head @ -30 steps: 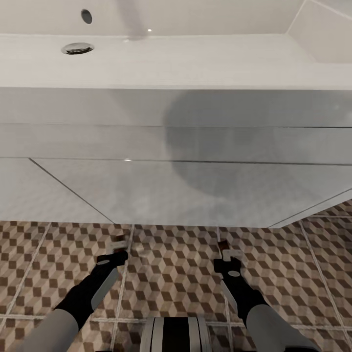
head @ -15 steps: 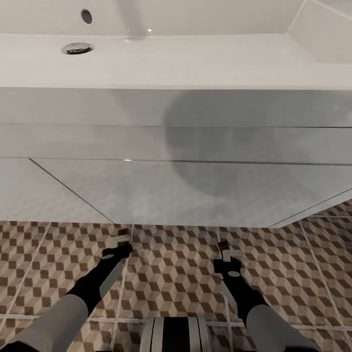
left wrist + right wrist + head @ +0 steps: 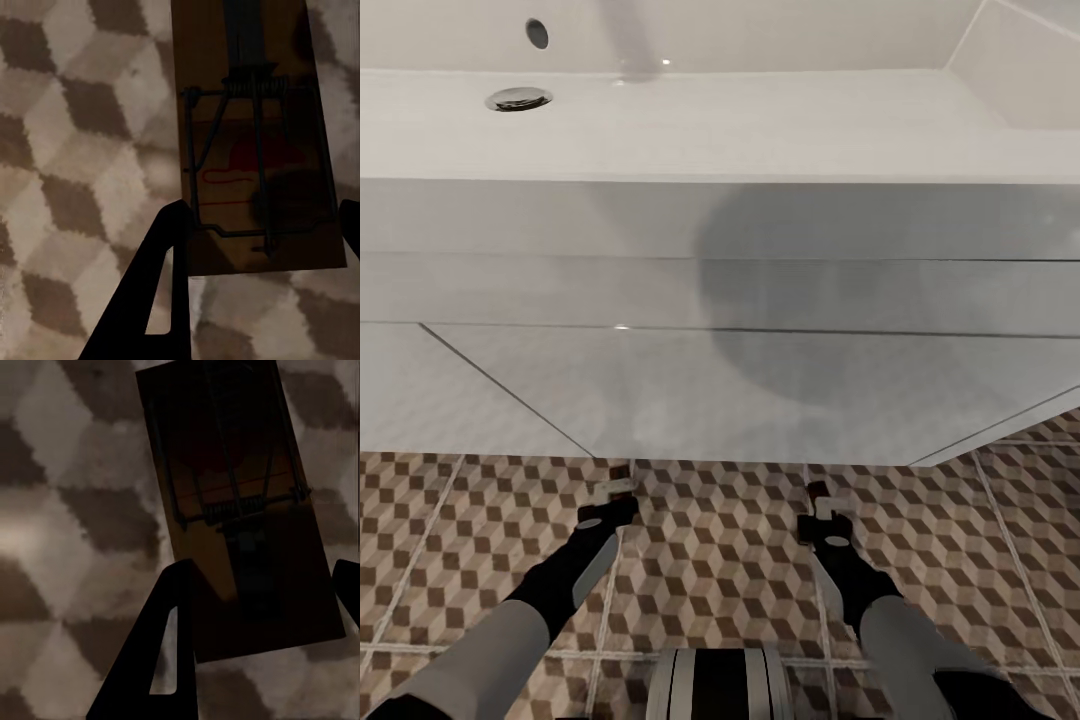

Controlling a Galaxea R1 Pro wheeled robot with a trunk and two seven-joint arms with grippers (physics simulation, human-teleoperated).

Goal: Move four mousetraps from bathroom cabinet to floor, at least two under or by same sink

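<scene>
Our left gripper (image 3: 618, 487) reaches low beside the white vanity's (image 3: 720, 390) bottom edge, its jaws clamping a mousetrap (image 3: 251, 135) over the cube-patterned bathroom floor (image 3: 720, 560). At right, our right gripper (image 3: 820, 500) pinches a second mousetrap (image 3: 236, 502) just short of the same edge. Open tile lies between the two arms and to either side. Above, the sink (image 3: 690, 120) spans the frame. A red mark on the left trap is unreadable.
</scene>
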